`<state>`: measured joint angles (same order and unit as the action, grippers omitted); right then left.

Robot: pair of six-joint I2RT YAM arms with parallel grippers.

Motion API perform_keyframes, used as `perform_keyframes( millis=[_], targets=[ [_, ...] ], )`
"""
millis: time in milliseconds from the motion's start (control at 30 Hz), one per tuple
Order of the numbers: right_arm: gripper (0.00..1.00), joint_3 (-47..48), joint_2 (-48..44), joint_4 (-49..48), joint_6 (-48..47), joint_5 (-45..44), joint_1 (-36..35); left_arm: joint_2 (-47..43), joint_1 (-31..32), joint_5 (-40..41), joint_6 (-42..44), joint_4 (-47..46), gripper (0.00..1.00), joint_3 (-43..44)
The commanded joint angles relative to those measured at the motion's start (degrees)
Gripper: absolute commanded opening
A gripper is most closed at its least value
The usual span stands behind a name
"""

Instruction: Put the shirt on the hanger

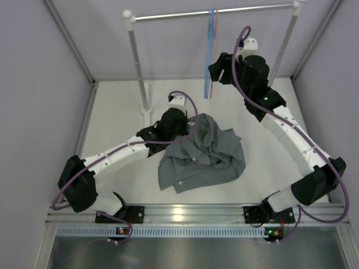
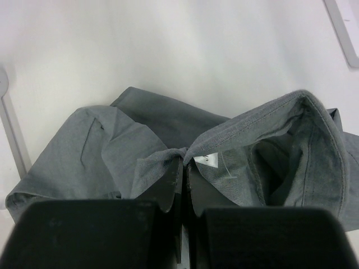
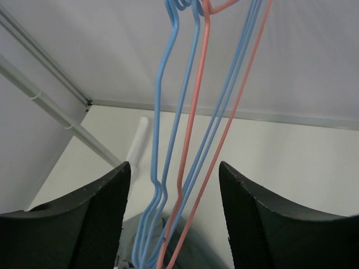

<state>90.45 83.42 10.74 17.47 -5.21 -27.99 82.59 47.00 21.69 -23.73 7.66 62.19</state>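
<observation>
The grey shirt [image 1: 205, 157] lies crumpled on the white table, in front of the left arm. My left gripper [image 1: 188, 134] is shut on its collar, pinching the cloth right beside the small white neck label [image 2: 208, 159]; the shirt [image 2: 112, 145] spreads out to the right of the left gripper [image 2: 185, 163]. The pink hanger [image 3: 190, 129] hangs from the rail among light blue hangers [image 3: 160, 112]. My right gripper [image 3: 174, 165] is open, with the pink and blue wires running between its two fingers and touching neither. From above, the right gripper [image 1: 216, 73] sits just right of the hangers [image 1: 211, 50].
A white clothes rack stands at the back, with a metal rail [image 1: 168, 15] across the top and posts at left [image 1: 139, 67] and right [image 1: 286, 45]. Grey walls close in the table on both sides. The rack's left post [image 3: 137, 145] shows to the left of the hangers.
</observation>
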Motion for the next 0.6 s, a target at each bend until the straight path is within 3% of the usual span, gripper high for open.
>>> perform_keyframes(
  millis=[0,133,567],
  targets=[
    [0.6,2.71,0.52,-0.72,-0.16,-2.78,-0.05,-3.31,0.28,0.46,0.87,-3.53,0.0,-0.05],
    [0.52,2.18,0.78,-0.64,-0.69,-3.84,-0.14,-3.48,0.28,0.72,1.05,-3.53,0.0,-0.32],
    [0.47,2.62,4.03,0.07,-1.65,-4.37,-0.58,-3.13,0.28,1.25,1.14,-3.53,0.0,-0.23]
  ],
)
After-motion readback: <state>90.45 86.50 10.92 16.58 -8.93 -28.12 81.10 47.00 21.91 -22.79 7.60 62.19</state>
